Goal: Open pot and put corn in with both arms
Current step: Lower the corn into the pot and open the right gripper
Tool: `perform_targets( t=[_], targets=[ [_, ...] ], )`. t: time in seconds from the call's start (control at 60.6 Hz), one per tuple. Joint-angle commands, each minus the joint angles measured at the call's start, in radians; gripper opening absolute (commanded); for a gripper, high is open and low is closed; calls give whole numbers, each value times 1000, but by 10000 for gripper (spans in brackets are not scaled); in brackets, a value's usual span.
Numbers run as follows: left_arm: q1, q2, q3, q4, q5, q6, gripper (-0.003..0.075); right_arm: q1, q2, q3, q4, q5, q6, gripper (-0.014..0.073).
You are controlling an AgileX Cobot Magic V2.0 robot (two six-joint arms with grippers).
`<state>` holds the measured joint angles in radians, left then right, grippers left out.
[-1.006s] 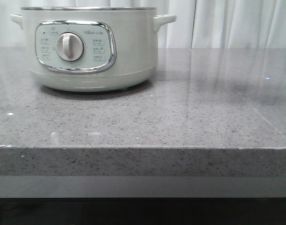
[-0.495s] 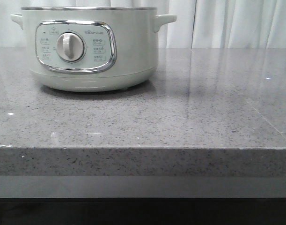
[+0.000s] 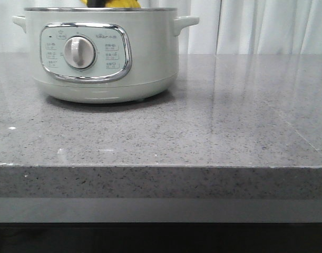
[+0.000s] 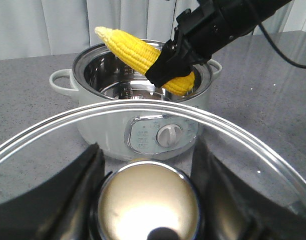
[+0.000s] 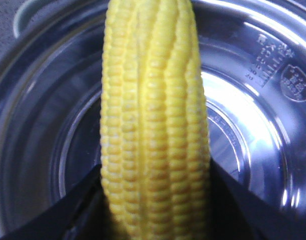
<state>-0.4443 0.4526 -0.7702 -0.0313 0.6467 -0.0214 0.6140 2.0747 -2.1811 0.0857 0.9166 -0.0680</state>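
Nearest to us in the left wrist view, the left gripper [image 4: 147, 200] has its fingers [image 4: 75, 185] closed on the rounded metal knob [image 4: 148, 200] of the glass lid [image 4: 233, 135], which is held clear of the electric cooker and in front of it; we therefore judge the opening step done. Beyond the lid stands the pot [image 4: 142, 100] on the grey speckled bench [image 3: 203, 137], its control panel [image 3: 84, 52] and dial facing the front camera and its steel inner bowl [image 5: 253, 115] uncovered and, as far as we see, bare. Over the bowl's mouth the right gripper [image 4: 170, 65] clamps the corn [image 4: 137, 52] near its blunt end, the cob tilted with its pointed tip raised toward the rear rim. The right wrist view shows the cob running between dark fingers [image 5: 77, 210] directly above the bowl floor. In the front view only a yellow sliver [image 3: 116, 3] shows above the rim. We judge that lowering and releasing the cob remain. White curtains [image 3: 266, 26] lie farthest.
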Motion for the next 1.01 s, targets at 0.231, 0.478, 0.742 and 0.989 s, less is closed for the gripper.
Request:
perform_targets(
  t=[0.231, 0.478, 0.742, 0.989],
  targets=[
    [-7, 3, -38, -4, -143, 1, 220, -3, -26, -44, -19, -32, -12, 322],
    [-7, 3, -38, -4, -143, 1, 220, -3, -29, -44, -19, -33, -11, 507],
    [-7, 3, -38, -4, -143, 1, 220, -3, -101, -43, -17, 25, -11, 507],
    [-7, 3, -38, -4, -143, 1, 220, -3, -270, -3, -18, 85, -11, 507]
  ],
)
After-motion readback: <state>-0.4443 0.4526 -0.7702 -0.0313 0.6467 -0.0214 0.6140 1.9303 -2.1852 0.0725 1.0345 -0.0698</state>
